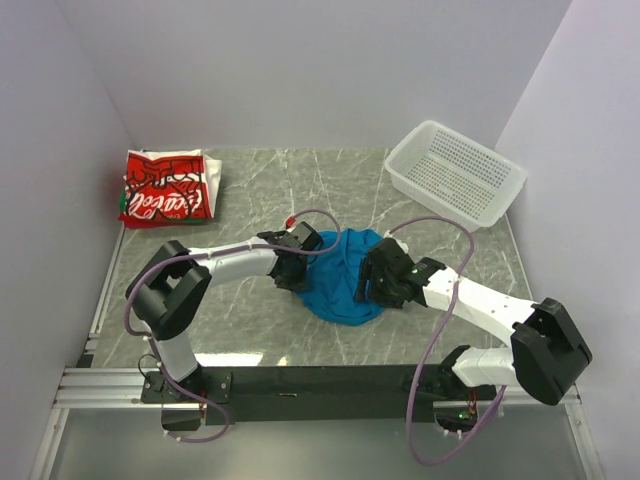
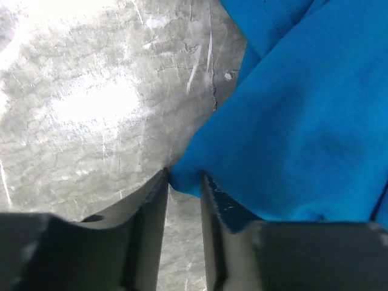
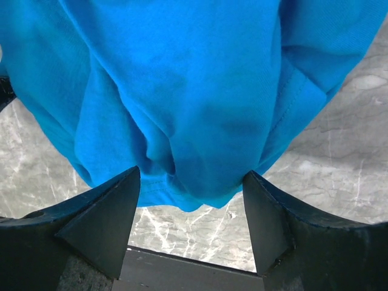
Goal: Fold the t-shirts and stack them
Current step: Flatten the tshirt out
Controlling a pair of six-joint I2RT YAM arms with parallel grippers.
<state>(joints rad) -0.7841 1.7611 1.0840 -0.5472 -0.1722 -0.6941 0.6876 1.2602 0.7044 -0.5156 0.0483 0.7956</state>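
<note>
A bright-blue t-shirt point(image 1: 345, 280) lies crumpled at the table's middle front, between my two grippers. My left gripper point(image 1: 298, 274) is low at its left edge. In the left wrist view the left gripper point(image 2: 183, 176) has its jaws drawn narrow, and a corner of the blue t-shirt point(image 2: 303, 121) fills the gap at the tips, touching both. My right gripper point(image 1: 366, 286) is at the shirt's right side. In the right wrist view the right gripper point(image 3: 191, 176) stands wide open, with a bulge of the blue t-shirt point(image 3: 182, 91) just beyond its fingertips. A folded red-and-white t-shirt point(image 1: 165, 188) lies at the far left.
A white perforated basket point(image 1: 455, 170) stands empty at the far right corner. The grey marble table point(image 1: 260, 330) is walled on the left, back and right. A black rail point(image 1: 300, 385) carrying both arm bases runs along the near edge.
</note>
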